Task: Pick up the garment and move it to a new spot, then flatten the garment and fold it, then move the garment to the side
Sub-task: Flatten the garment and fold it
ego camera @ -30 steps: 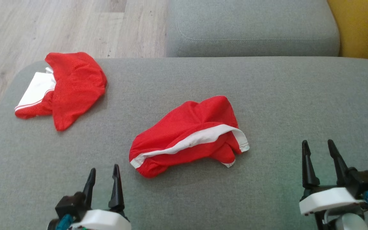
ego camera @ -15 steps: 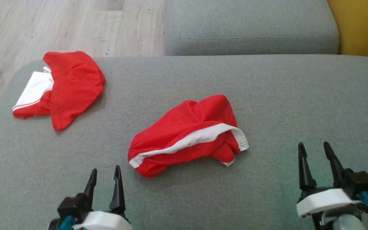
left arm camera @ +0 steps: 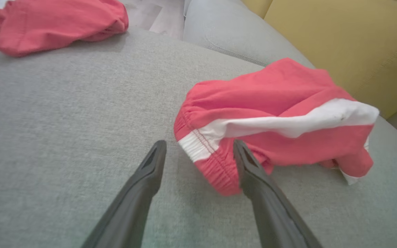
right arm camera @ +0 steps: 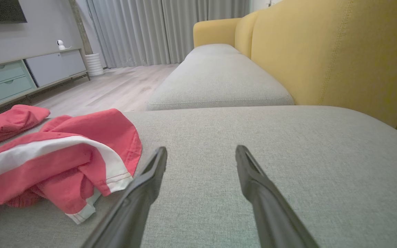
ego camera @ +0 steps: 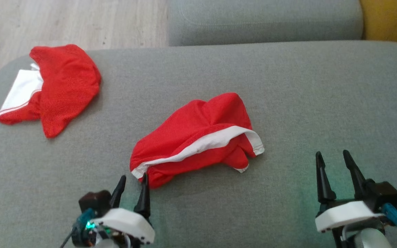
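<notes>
- I'm looking at the red shorts (ego camera: 195,134), which are lying crumpled near the middle of the grey seat cushion (ego camera: 288,86), a white band running across their front.
- My left gripper (ego camera: 134,177) is sitting right at the shorts' near-left corner, its two fingers standing wide apart and holding nothing.
- In the left wrist view, the gathered waistband end of the shorts (left arm camera: 274,100) is showing between the left gripper's (left arm camera: 199,144) fingers; one finger is overlapping the fabric edge, and I can't tell whether it is touching.
- My right gripper (ego camera: 332,153) is hovering over bare cushion to the right of the shorts, fingers spread and empty.
- From the right wrist I'm seeing the shorts (right arm camera: 91,131) just beside the right gripper (right arm camera: 202,148).
- A second red garment (ego camera: 64,82) with a white panel is lying at the cushion's far-left corner, well apart from the shorts.
</notes>
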`<state>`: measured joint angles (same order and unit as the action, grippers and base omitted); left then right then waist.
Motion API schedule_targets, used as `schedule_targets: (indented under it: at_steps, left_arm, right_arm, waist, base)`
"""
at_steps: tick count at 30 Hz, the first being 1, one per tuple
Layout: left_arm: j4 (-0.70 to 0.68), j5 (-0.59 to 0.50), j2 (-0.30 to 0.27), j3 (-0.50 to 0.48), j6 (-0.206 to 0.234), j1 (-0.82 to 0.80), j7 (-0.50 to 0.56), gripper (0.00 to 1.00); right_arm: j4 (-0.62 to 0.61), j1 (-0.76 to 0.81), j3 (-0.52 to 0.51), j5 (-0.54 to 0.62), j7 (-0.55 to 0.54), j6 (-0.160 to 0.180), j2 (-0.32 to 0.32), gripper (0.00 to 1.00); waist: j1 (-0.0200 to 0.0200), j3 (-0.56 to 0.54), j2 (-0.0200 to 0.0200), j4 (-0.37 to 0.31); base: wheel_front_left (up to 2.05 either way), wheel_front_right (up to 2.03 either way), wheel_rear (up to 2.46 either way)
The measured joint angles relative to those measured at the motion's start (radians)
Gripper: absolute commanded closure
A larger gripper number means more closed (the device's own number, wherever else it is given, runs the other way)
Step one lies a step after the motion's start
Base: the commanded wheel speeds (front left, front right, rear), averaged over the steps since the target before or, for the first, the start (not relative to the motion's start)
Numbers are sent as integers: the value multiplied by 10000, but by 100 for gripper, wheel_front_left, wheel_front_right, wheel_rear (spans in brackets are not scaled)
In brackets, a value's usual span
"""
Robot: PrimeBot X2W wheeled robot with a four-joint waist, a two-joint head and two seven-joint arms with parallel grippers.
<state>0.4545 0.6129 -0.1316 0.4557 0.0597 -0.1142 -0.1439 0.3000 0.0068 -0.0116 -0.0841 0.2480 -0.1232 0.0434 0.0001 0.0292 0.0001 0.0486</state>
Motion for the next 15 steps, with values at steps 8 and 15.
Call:
schedule_targets:
  at_steps: [8, 15]
  left_arm:
    - [591, 1085, 456, -90, -525, -631, 472, 0]
    - [1127, 1473, 510, -387, -424, -697, 560, 0]
  right_arm:
    - [-6, -369, 35, 151, 0, 0, 2, 0]
    - [-4, -378, 33, 151, 0, 0, 2, 0]
  waist:
    - [1, 409, 0, -357]
    - [0, 551, 0, -540]
  base:
    - [0, 0, 0]
    - [0, 0, 0]
